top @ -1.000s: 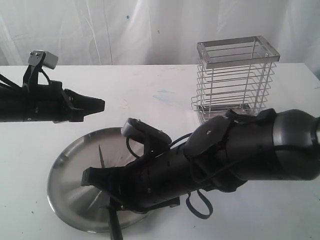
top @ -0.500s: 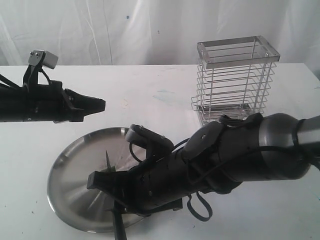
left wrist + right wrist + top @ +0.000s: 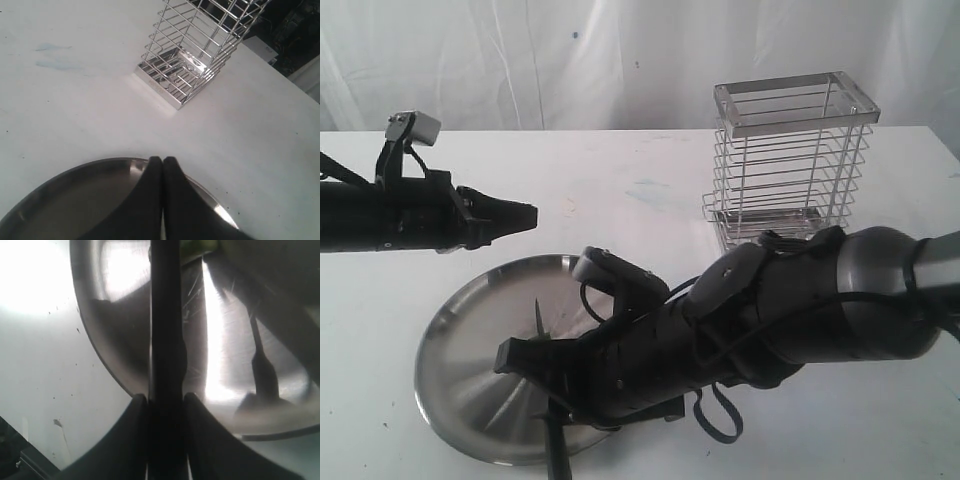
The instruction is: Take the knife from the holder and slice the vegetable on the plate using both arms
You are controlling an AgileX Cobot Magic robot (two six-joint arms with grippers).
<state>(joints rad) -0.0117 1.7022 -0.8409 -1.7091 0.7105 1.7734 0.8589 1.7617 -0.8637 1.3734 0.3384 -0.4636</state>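
Note:
My right gripper (image 3: 542, 385) reaches across over the steel plate (image 3: 455, 360) and is shut on the knife (image 3: 556, 452). The knife's black handle pokes out toward the front, and its dark blade tip (image 3: 537, 315) points up over the plate. In the right wrist view the fingers (image 3: 139, 407) clamp the black handle (image 3: 166, 340) above the plate (image 3: 225, 365). A sliver of green vegetable (image 3: 194, 247) shows at the frame's edge. My left gripper (image 3: 527, 215) hangs shut and empty above the plate's far rim (image 3: 70, 200). The wire holder (image 3: 790, 160) stands empty at the back right.
The white table (image 3: 620, 200) carries faint blue smudges between the plate and the holder (image 3: 195, 45). A white curtain hangs behind. The right arm's bulk and its cable loop (image 3: 718, 415) cover the table in front of the holder.
The left arm has slid a little to the right, toward the plate. The right arm with the knife shifted slightly right and the blade tip moved with it.

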